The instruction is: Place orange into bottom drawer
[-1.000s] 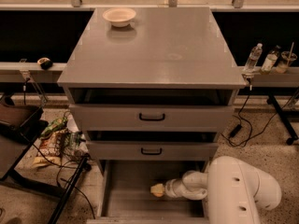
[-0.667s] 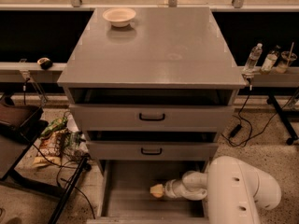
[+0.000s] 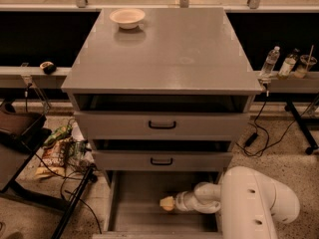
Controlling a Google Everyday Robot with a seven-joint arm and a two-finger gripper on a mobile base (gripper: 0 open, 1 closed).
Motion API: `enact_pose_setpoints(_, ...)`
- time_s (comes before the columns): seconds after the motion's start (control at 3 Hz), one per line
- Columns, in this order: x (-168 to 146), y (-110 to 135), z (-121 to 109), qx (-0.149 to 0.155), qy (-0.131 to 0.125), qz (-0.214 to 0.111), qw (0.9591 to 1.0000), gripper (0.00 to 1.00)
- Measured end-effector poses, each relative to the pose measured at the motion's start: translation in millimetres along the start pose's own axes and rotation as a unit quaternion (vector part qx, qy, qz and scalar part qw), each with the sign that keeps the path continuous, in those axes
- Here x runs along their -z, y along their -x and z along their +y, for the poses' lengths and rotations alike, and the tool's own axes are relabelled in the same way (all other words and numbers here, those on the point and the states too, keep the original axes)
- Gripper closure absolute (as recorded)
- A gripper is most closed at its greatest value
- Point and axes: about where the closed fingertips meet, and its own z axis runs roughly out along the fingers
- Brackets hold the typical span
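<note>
The bottom drawer (image 3: 137, 203) of the grey cabinet is pulled open, and its flat grey floor shows. My white arm reaches into it from the lower right. My gripper (image 3: 167, 203) sits low over the drawer floor near its middle, with a pale yellowish tip pointing left. The orange does not show as a separate thing; it is hidden or out of view.
The two upper drawers (image 3: 162, 125) with black handles are partly open. A cream bowl (image 3: 127, 18) stands on the cabinet top at the back left. Bottles (image 3: 269, 61) stand on a ledge at right. Bags and cables (image 3: 57, 151) lie on the floor at left.
</note>
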Motion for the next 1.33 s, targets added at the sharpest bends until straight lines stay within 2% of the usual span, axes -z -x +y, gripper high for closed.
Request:
enact_pose_setpoints(0.33, -0.1, -0.1, 0.1, 0.000, 0.000, 0.000, 1.0000, 0.00)
enact_pose_setpoints(1.33, 6.2, 2.8, 6.9, 0.000, 0.000, 0.000, 1.0000, 0.00)
